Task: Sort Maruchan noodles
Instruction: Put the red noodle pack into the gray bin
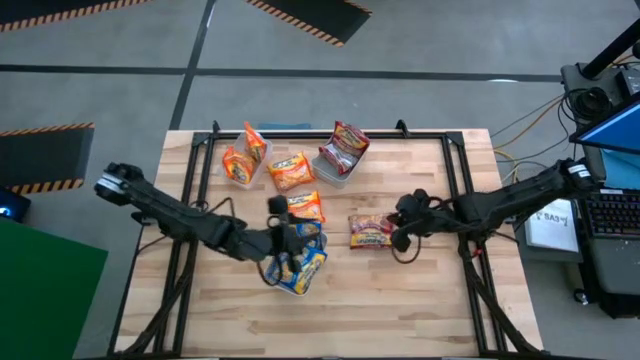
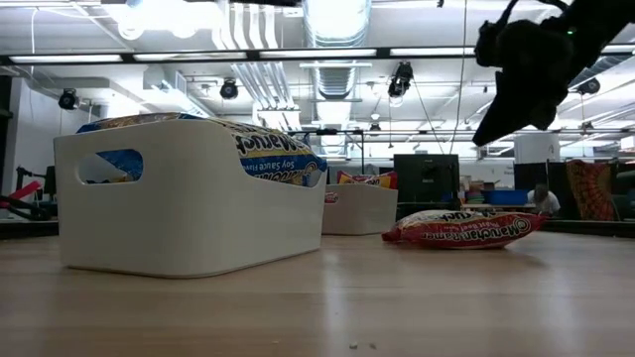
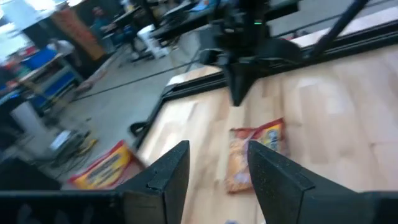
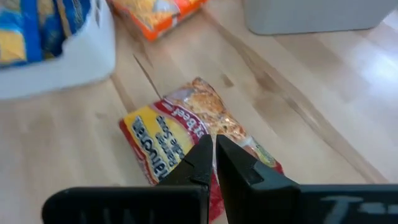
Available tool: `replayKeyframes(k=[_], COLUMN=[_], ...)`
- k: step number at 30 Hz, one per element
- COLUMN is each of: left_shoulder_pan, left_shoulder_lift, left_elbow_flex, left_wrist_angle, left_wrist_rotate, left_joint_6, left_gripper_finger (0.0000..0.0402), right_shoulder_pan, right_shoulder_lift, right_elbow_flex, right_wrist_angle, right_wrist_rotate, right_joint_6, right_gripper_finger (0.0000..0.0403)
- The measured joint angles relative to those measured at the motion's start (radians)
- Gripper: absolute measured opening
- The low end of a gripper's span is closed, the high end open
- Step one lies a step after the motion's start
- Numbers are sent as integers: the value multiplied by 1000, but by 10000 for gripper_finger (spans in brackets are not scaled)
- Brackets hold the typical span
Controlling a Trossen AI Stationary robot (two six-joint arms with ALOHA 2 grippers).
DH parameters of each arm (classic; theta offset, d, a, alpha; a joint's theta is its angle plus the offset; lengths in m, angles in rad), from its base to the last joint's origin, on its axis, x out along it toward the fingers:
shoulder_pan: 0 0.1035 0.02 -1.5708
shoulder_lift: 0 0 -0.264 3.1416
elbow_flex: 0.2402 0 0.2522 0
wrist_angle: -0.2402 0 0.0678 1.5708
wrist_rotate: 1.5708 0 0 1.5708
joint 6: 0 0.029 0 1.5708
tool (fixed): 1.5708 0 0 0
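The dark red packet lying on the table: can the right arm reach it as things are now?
Probably yes. The right gripper hangs just beside the dark red packet, which lies alone on bare wood with nothing between them. Its fingers are shut, so it would need to open before grasping.

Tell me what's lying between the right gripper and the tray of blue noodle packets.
A dark red noodle packet lies flat on the table between the right gripper and the tray of blue packets, clearest in the high view.

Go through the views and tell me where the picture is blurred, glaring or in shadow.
Left wrist view: smeared throughout, the red packets soft. Right wrist view: the dark red packet fairly clear, the bin beside it soft. Low view: ceiling lights glare, and the gripper above is a dark silhouette. High view: evenly lit, no strong shadows.
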Motion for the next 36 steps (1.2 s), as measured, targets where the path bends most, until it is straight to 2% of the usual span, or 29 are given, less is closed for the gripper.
replayKeyframes(k=[8, 13, 20, 26, 30, 36], left_shoulder_pan=[115, 171, 215, 261, 266, 268], left_shoulder_lift=[152, 248, 400, 522, 604, 707], left_elbow_flex=[0, 21, 123, 219, 295, 386], left_wrist_angle=[222, 222, 210, 190, 156, 124], left_wrist_rotate=[200, 269, 343, 368, 376, 376], left_joint_6=[34, 18, 38, 38, 32, 36], left_gripper_finger=[92, 53, 5, 1, 0, 0], right_shoulder_pan=[0, 0, 0, 0, 0, 0], right_shoulder_lift=[-137, -168, -167, -167, -168, -167], right_elbow_flex=[-115, -149, -150, -147, -147, -147], right_wrist_angle=[123, 115, 111, 110, 110, 110], right_wrist_rotate=[0, -6, -8, -9, -16, -96], right_joint_6=[46, 135, 194, 204, 286, 408], right_gripper_finger=[12, 12, 12, 12, 13, 18])
